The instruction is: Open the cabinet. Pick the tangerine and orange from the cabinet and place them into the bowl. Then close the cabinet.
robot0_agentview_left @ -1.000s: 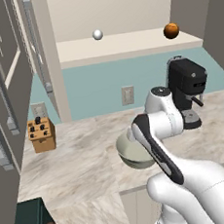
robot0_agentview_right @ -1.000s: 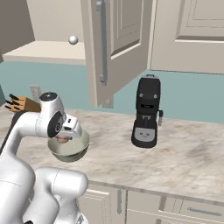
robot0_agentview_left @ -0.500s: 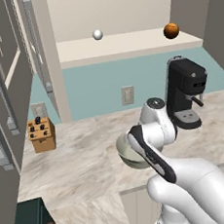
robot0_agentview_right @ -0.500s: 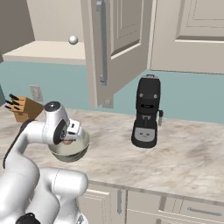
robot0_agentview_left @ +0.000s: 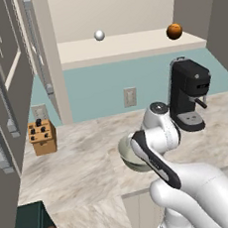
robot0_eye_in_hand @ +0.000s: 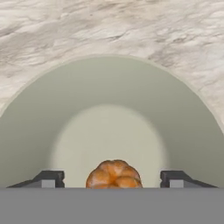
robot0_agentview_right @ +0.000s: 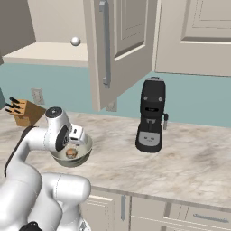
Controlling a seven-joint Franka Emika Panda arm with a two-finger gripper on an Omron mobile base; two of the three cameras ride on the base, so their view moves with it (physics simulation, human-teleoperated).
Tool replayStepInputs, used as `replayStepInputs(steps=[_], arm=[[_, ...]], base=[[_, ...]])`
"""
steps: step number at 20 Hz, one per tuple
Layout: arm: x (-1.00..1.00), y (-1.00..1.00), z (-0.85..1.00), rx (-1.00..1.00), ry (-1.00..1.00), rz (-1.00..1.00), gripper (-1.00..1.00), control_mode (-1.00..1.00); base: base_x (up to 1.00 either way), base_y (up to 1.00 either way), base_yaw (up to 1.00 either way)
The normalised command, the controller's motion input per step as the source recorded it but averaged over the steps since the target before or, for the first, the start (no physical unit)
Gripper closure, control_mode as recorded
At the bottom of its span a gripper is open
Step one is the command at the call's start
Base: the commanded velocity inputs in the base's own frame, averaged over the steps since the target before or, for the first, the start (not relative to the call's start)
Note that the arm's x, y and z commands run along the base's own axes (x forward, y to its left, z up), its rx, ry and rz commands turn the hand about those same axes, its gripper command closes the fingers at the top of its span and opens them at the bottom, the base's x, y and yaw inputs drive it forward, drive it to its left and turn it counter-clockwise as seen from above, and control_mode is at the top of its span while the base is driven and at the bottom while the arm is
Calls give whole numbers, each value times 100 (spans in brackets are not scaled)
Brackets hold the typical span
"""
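Left to right in the left base view: small wooden knife block (robot0_agentview_left: 42, 137) against the wall at mid left, then the wide beige wall cabinet (robot0_agentview_left: 129, 45) open across the top. A little white ball (robot0_agentview_left: 99, 35) sits on its cream shelf, with the round deep-orange orange (robot0_agentview_left: 174, 31) over at the upper right. Below that is the tall black coffee machine (robot0_agentview_left: 189, 100).

The wide pale grey-beige bowl (robot0_agentview_left: 126, 153) sits mid-frame on the marbled grey-white worktop (robot0_agentview_left: 86, 163), with my white arm folded over it. That posture makes sense to me: the hand is tipped straight down into the bowl so the fruit goes to the bottom instead of bouncing off the rim.

The hand view is what the base cameras can't give me. At bottom centre the small ridged orange tangerine (robot0_eye_in_hand: 113, 171) is low in the bowl's smooth inside. The pincer (robot0_eye_in_hand: 112, 181) is spread, with one dark fingertip (robot0_eye_in_hand: 50, 178) on each side and a visible gap to the fruit. So I'd call it let go, not clamped.

The right base view adds the side-on picture. The tangerine is a small orange dot inside the bowl at lower left, with the hand just above the rim. It also shows the panelled door (robot0_agentview_right: 126, 49) swung out at top centre, with its long grey bar handle (robot0_agentview_right: 106, 45).

My read is one fruit in, and the orange on the shelf is next.
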Motion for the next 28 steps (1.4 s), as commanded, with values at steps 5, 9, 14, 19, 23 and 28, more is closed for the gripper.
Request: replayStepInputs(steps=[5,9,14,19,23,28], arm=[[0,-1,40,0,2,0,-100,-100],[-13,-22,85,0,0,-4,-100,-100],[-22,-12,89,0,0,-16,-100,-100],[-25,-5,81,0,0,-21,-100,-100],[-28,-22,78,0,0,-23,-100,-100],[-22,-43,69,0,0,-20,-100,-100]], base=[[0,0,0],[0,0,0],[0,0,0],[0,0,0],[0,0,0],[0,0,0]])
